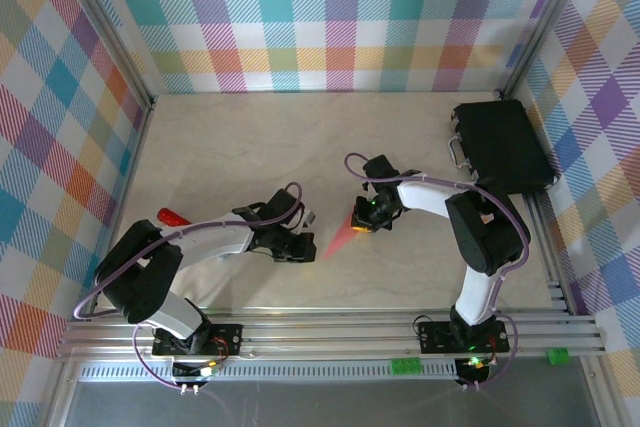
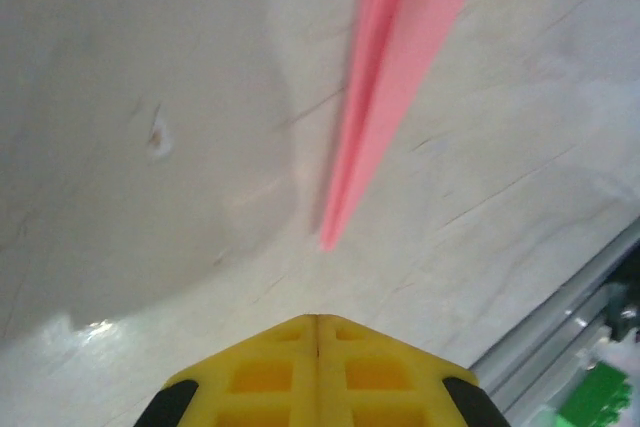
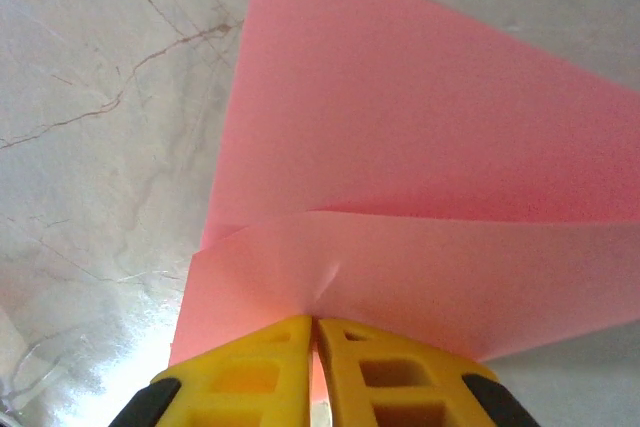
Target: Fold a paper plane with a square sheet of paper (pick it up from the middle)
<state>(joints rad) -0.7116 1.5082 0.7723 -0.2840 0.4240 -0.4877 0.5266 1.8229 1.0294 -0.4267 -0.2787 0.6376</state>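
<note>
where the two arms bolt to the aluminium rail at the near edge, a small green block sits on the rail right of centre. past that is the pale marbled worktop.

left tool: yellow fingers pressed flat together, no gap, nothing in them. it sits low over the worktop, aimed at the nose of the paper plane. the nose tip is near the left tool but not touching it.

the plane lies mid-worktop between the two tools as a narrow salmon-pink dart. its point faces the left tool and the near edge, and its wide tail faces the right tool. cannot tell if the nose rests on the surface or hangs just above it.

right tool: fingers closed on the tail end, paper pinched between them and puckered at the grip. the folded layers fan out ahead of the fingers.

further left, a small red object lies beside the left arm, well apart from the plane. a black case with its handle sits at the far right against the wall. plaid walls enclose the back and sides.
</note>
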